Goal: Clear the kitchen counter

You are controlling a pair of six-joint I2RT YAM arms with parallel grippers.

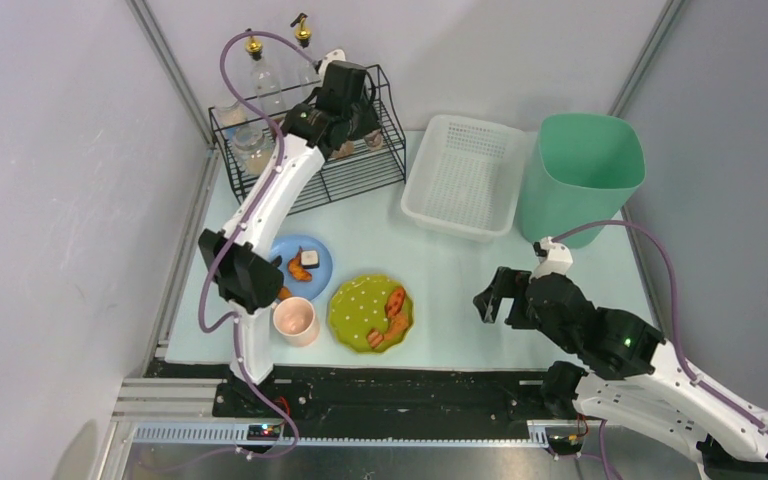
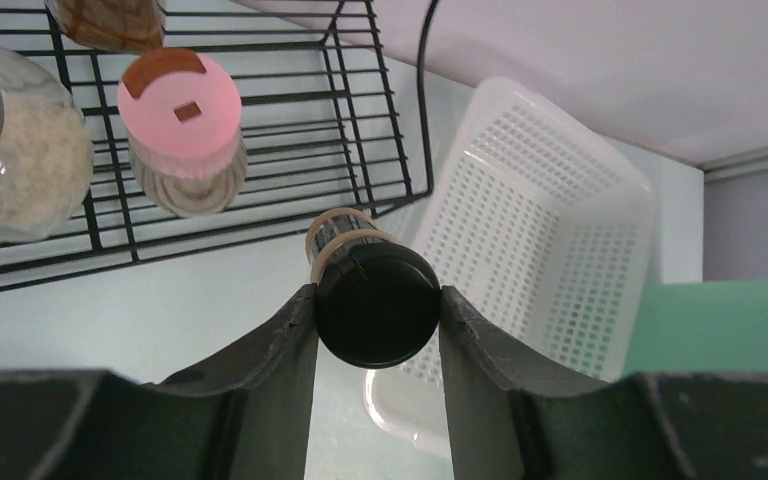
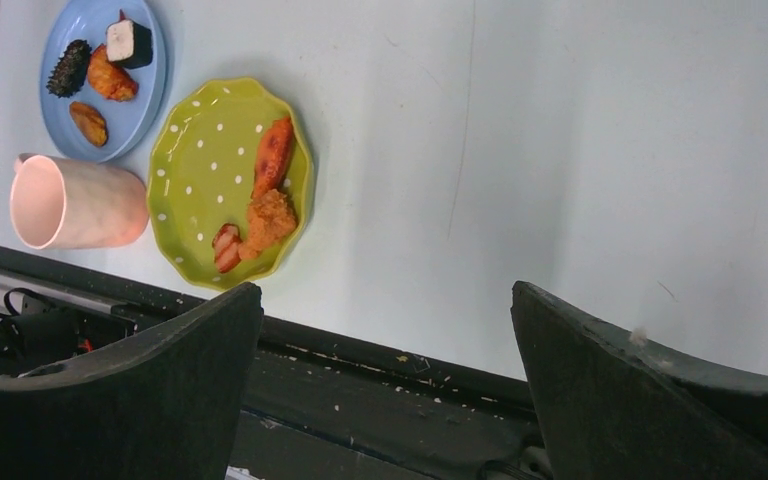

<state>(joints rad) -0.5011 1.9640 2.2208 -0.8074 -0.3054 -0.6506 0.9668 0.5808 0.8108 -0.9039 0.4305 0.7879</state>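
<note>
The kitchen counter (image 1: 440, 270) is a pale mint-green top with a black front rail. My left gripper (image 1: 357, 138) is at the right end of the black wire rack (image 1: 360, 178). In the left wrist view it (image 2: 378, 292) is shut on a black-capped spice jar (image 2: 377, 322) held above the counter (image 2: 160, 310), just in front of the rack (image 2: 260, 200). My right gripper (image 1: 493, 295) is open and empty above the counter's front right; its wrist view (image 3: 385, 290) shows only the counter (image 3: 560, 150) and the front rail between the jaws.
A pink-lidded shaker (image 2: 182, 115) and a jar of white grains (image 2: 20, 160) stand in the rack. A white basket (image 1: 465, 175) and a green bin (image 1: 580, 175) stand at back right. A blue plate (image 1: 317, 272), a green dotted plate (image 1: 355, 310) and a pink cup (image 1: 295, 320) sit front left.
</note>
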